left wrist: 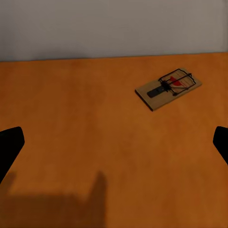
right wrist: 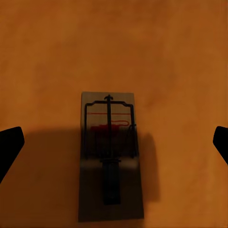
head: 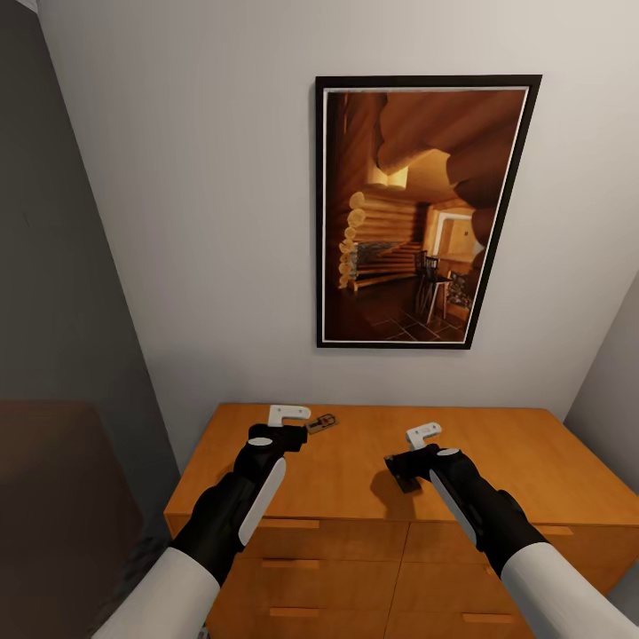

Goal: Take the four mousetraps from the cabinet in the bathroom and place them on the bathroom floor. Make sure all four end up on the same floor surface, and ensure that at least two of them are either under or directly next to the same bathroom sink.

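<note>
The orange-brown cabinet (head: 355, 461) stands against the wall below me, and two mousetraps lie on its flat top. One mousetrap (head: 321, 423) rests near the back edge, just right of my left gripper (head: 288, 415). In the left wrist view this mousetrap (left wrist: 168, 88) lies ahead and off to one side of the wide-open gripper (left wrist: 114, 147). The other mousetrap (head: 404, 470) sits in shadow under my right gripper (head: 424, 434). The right wrist view has that mousetrap (right wrist: 110, 156) lying flat between the spread fingertips (right wrist: 9, 147), untouched.
A framed picture of a log interior (head: 426, 213) hangs on the white wall above the cabinet. Drawer fronts with bar handles (head: 293, 524) face me. A grey wall and a dark brown surface (head: 53, 497) lie to the left.
</note>
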You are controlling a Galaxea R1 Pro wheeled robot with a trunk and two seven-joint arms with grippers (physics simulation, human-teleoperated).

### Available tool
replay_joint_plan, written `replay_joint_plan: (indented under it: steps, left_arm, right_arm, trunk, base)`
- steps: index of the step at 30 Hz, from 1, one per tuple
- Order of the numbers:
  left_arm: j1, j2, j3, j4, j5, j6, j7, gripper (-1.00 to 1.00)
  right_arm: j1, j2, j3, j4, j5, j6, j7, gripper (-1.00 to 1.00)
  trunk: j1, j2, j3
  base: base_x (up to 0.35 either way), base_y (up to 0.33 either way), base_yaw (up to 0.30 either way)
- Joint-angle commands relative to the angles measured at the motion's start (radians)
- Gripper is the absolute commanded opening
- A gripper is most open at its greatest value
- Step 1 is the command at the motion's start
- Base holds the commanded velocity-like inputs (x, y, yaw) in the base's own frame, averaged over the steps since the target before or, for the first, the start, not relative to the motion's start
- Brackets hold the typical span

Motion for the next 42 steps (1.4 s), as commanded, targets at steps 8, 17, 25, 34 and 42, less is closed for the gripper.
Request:
replay_joint_plan:
  steps: [8, 17, 25, 34, 42]
  left_arm:
    - [-0.001, 0.0, -0.001, -0.001, 0.01, 0.003, 0.009, 1.0]
    - [-0.001, 0.0, -0.001, -0.001, 0.01, 0.003, 0.009, 1.0]
    - [-0.001, 0.0, -0.001, -0.001, 0.01, 0.003, 0.009, 1.0]
    - [-0.001, 0.0, -0.001, -0.001, 0.01, 0.003, 0.009, 1.0]
    - [-0.001, 0.0, -0.001, -0.001, 0.01, 0.003, 0.009, 1.0]
  right_arm:
    - [-0.001, -0.001, 0.003, -0.001, -0.01, 0.008, -0.005, 1.0]
    - [-0.001, -0.001, 0.003, -0.001, -0.01, 0.009, -0.005, 1.0]
    - [-0.001, -0.001, 0.004, 0.0, -0.01, 0.009, -0.005, 1.0]
    - [-0.001, -0.001, 0.018, 0.042, -0.007, 0.009, -0.005, 1.0]
    - [-0.001, -0.001, 0.071, 0.054, -0.007, 0.009, -0.007, 1.0]
  trunk:
    - [0.001, -0.002, -0.002]
    - [0.001, -0.002, -0.002]
    - [0.001, -0.002, -0.002]
    - [0.016, -0.03, -0.015]
    - [0.039, -0.072, -0.034]
  base:
    - [0.0, 0.0, 0.0]
    - [0.0, 0.0, 0.0]
    - [0.0, 0.0, 0.0]
    - [0.0, 0.0, 0.0]
    - [0.0, 0.0, 0.0]
